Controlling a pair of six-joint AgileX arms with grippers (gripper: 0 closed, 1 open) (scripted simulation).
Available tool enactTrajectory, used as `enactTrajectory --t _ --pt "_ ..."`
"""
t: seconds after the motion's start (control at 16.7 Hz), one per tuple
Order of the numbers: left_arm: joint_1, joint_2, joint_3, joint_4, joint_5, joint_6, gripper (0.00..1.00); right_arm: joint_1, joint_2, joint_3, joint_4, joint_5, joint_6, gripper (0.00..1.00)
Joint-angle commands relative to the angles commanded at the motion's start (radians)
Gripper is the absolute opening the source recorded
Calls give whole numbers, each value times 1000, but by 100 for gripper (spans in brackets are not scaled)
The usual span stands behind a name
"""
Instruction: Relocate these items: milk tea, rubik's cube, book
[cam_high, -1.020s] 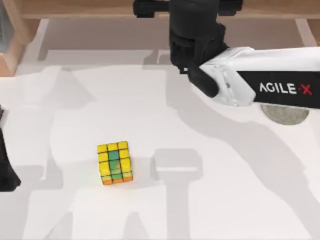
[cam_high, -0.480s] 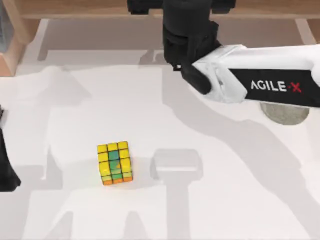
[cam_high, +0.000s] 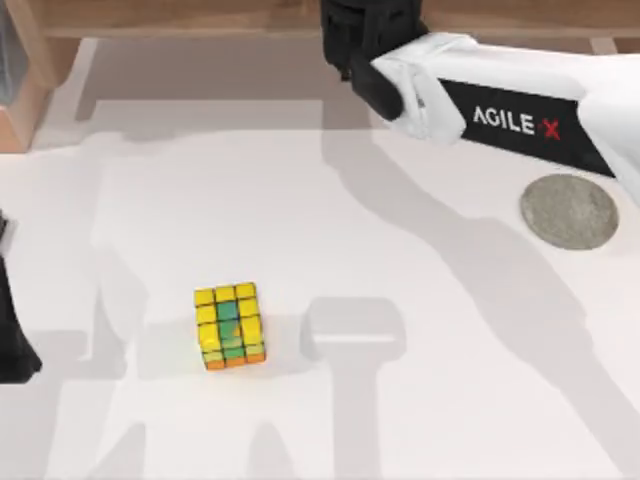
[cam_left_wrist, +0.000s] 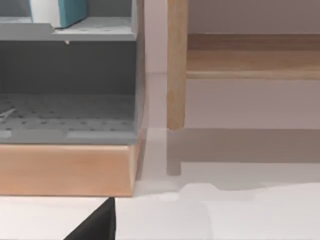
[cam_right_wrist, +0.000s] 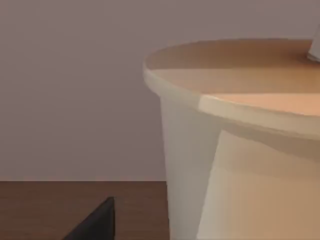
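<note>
1. While looking down from above: right gripper (cam_high: 352, 32) far out over the wooden ledge (cam_high: 180, 18) at the desk's (cam_high: 450, 380) back edge, whether apart or clamped cannot tell. Rubik's cube (cam_high: 230, 326) alone on the desk left of centre, well apart from that arm. Grey disc (cam_high: 569, 211) bare near the right side. Left arm (cam_high: 12, 340) parked at the left edge.
2. From the left wrist: a shelf unit (cam_left_wrist: 65, 115) with grey compartments and a wooden frame straight ahead; left gripper state cannot tell.
3. From the right wrist: milk tea (cam_right_wrist: 240, 150) very close, upright, flat lid level, dark wood (cam_right_wrist: 60, 210) below; cup base out of sight, so resting or lifted cannot tell.
4. Step in hand, probably: reaching for the milk tea at the back ledge.
   - Keep the cup upright; no tilt of the wrist.
   - Move in slowly and straight until the cup sits between the fingers.
   - Lift only once gripped, then back away in line, clear of the ledge.
   - Cube likely next, then the book.
</note>
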Motion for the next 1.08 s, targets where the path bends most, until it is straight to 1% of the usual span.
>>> enactTrajectory --t 0.12,0.36,1.08 --pt "0 0 0 0 0 0 100 -11 21 36 -18 -11 1 100" --pt "0 0 0 0 0 0 100 -11 22 38 -19 -11 1 100" --pt "0 0 0 0 0 0 100 -11 22 38 -19 -11 1 10"
